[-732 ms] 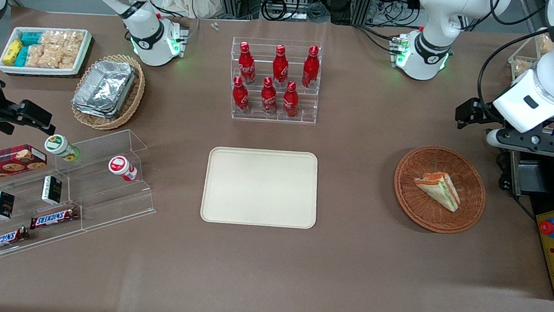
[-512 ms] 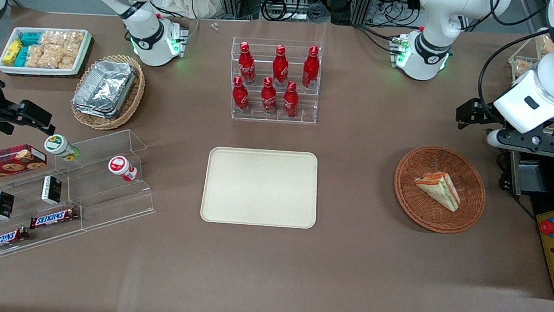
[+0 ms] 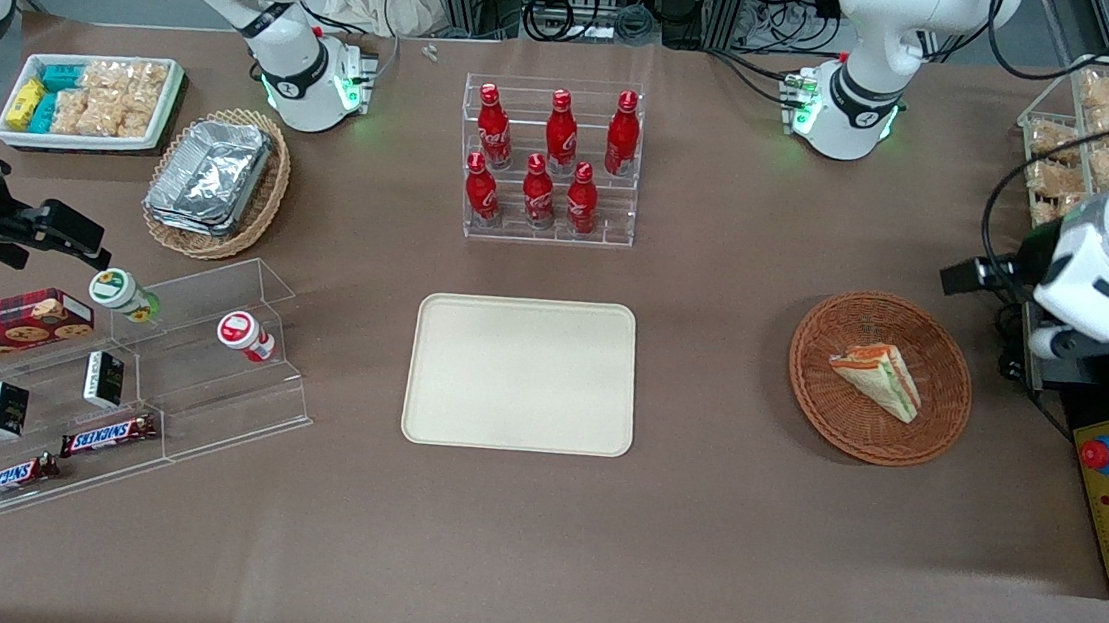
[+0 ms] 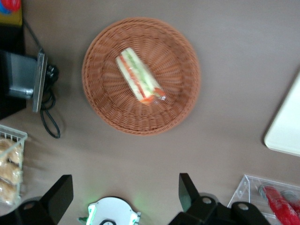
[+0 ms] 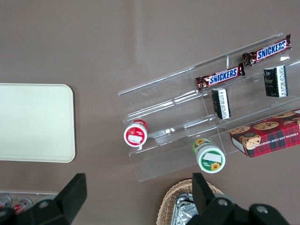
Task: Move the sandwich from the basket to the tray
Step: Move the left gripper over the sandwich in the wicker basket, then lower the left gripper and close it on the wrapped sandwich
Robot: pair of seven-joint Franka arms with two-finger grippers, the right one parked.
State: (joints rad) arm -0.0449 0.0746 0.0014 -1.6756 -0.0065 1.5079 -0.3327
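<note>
Presently, front view: the small triangular wedge sandwich of pale bread with orange and green filling (image 3: 878, 379) is seen lying in the round reddish-brown woven wicker basket (image 3: 941, 426), toward the working arm's end of the table.
Tray, front view: the flat rectangular cream-beige plastic tray (image 3: 521, 373) is seen bare on the brown table (image 3: 696, 525), well apart from the basket and nearer to the front camera than the clear rack of red bottles (image 3: 550, 166).
Gripper, front view: the left arm's gripper (image 3: 994, 277) is held near the basket's rim, toward the table edge and not over the sandwich; nothing is carried.
Left wrist view: the sandwich (image 4: 139, 76) is shown whole inside the basket (image 4: 185, 101), untouched, with a corner of the tray (image 4: 286, 129) near the basket. The two dark fingers (image 4: 60, 197) are seen set wide apart, with nothing between them.
Right wrist view: the tray (image 5: 35, 122), the clear tiered snack stand (image 5: 187, 136) and parts of the foil-pack basket and the red-bottle rack are shown; no task thing is engaged.
Step judged: the approach to the pick, with grasping not yet begun.
Next move judged: the gripper is to be brought over the basket, lined up across the wedge's narrow thickness, lowered and closed lightly, since soft bread is likely to crush.
</note>
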